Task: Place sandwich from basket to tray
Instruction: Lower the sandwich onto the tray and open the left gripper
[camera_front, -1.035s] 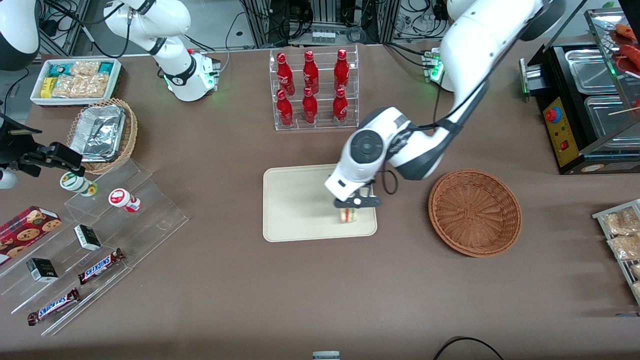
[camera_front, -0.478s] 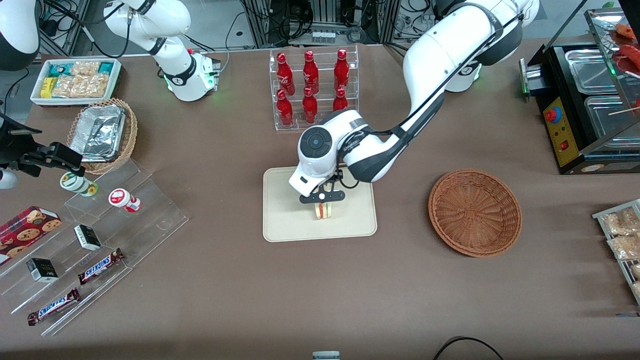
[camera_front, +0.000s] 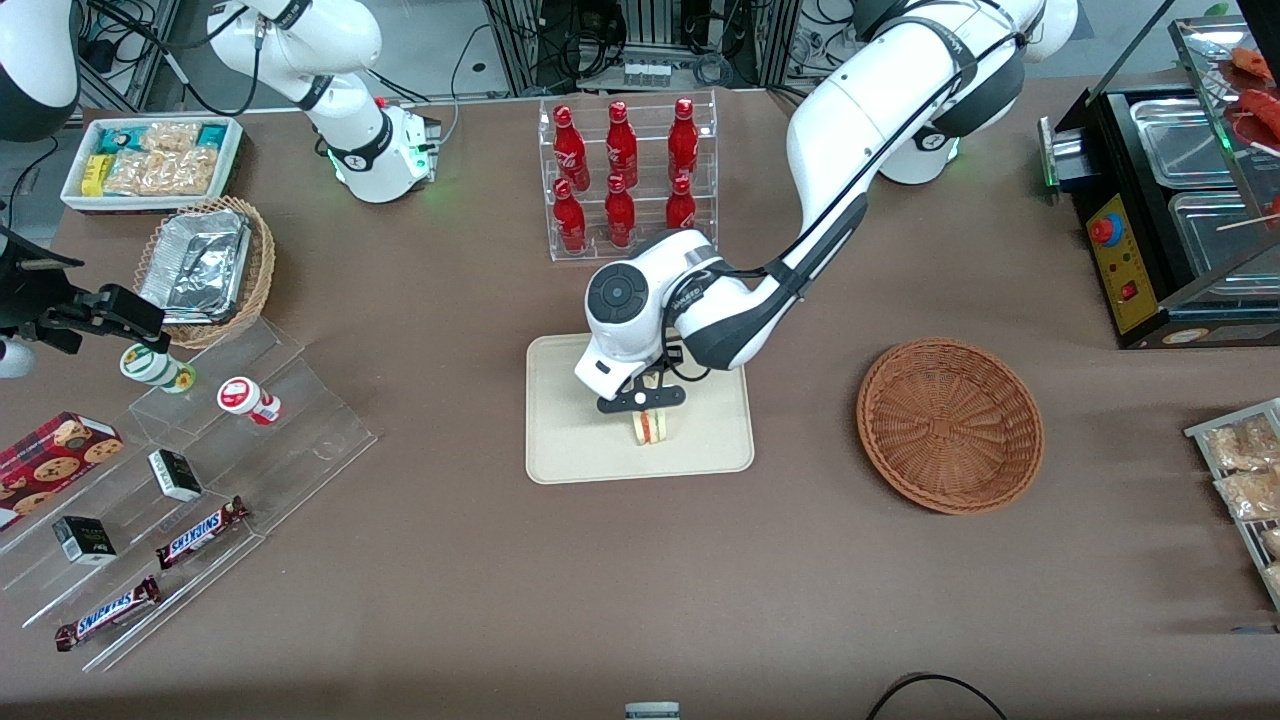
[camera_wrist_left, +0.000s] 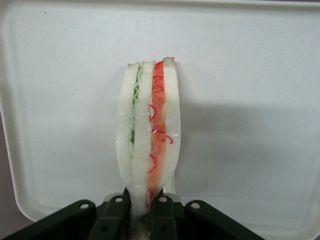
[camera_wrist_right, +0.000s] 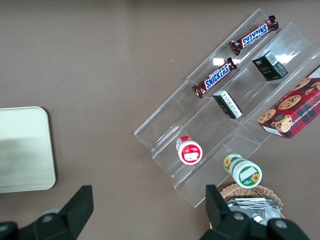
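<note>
Over the one tray (camera_front: 570, 420), the gripper (camera_front: 643, 402) fingers (camera_wrist_left: 116, 220) clench one sandwich (camera_front: 652, 426); one basket (camera_front: 950, 424) sits well apart.

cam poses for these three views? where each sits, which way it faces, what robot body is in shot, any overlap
Front: high above the table, looking down; both arms show, pincer shut on the sandwich over the tray; basket toward the working arm's end.
Left wrist: on the working arm, looking down its fingers at the sandwich and tray.
Right wrist: on the parked arm, facing down at the acrylic rack; its own fingers show.
Shared: the tray appears in all three.
</note>
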